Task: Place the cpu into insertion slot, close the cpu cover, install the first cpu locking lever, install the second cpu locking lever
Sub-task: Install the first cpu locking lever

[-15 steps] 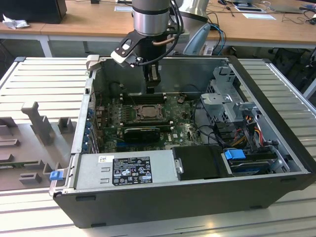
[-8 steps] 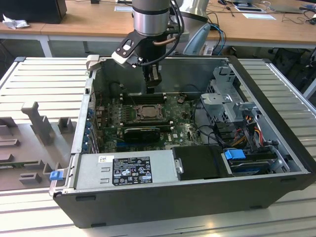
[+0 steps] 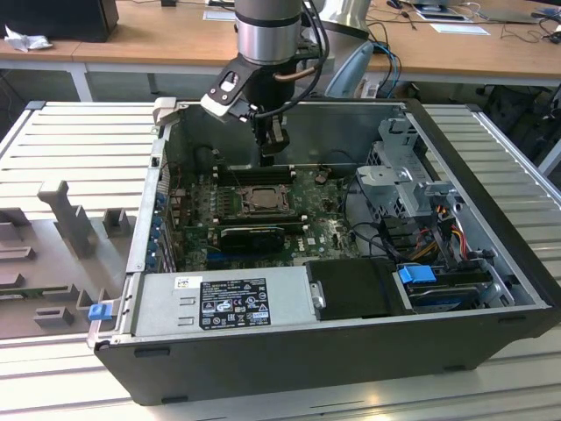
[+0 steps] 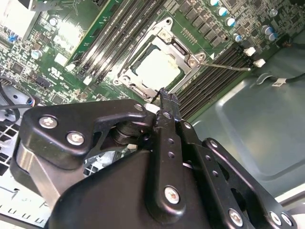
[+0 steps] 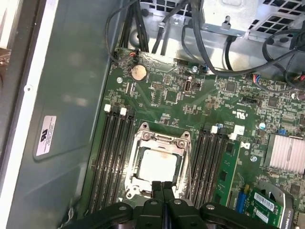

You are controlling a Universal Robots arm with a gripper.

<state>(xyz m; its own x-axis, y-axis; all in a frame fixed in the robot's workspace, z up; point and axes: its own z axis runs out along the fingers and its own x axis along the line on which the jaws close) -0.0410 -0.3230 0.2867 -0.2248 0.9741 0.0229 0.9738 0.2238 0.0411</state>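
Silver cpu (image 5: pixel 159 164) lies under the shut cpu cover (image 5: pixel 162 140). The gripper (image 5: pixel 162 187) is squeezed together, holding nothing, maybe to push the loose lever (image 4: pixel 228 67).

cpu (image 5: pixel 159 164) seated flat beneath closed cpu cover (image 5: pixel 162 139).

cpu (image 5: pixel 158 165) framed by cpu cover (image 5: pixel 163 141), memory slots (image 5: pixel 114 157) either side, claw (image 5: pixel 163 184) above
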